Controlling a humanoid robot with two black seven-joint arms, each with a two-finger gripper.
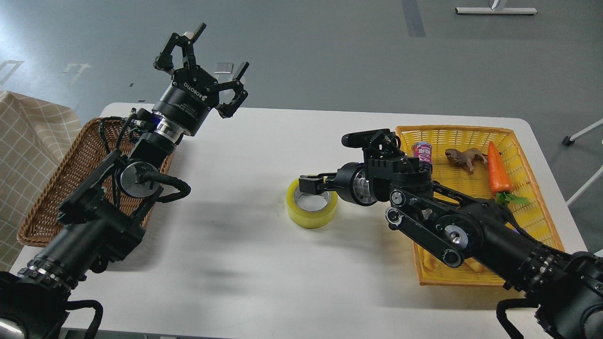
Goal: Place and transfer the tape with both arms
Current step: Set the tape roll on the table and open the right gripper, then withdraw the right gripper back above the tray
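Yellow tape roll on the white table: right gripper reaches over its far rim, finger spread unreadable. Left gripper raised, fingers wide apart, empty. Yellow basket holds carrot, can, toy animal; wicker basket sits left.

We seem to be in a robotics lab or test hall: a white tabletop stands on a bare grey floor marked with tape, with staged props, a brown wicker basket and a yellow basket of toys.
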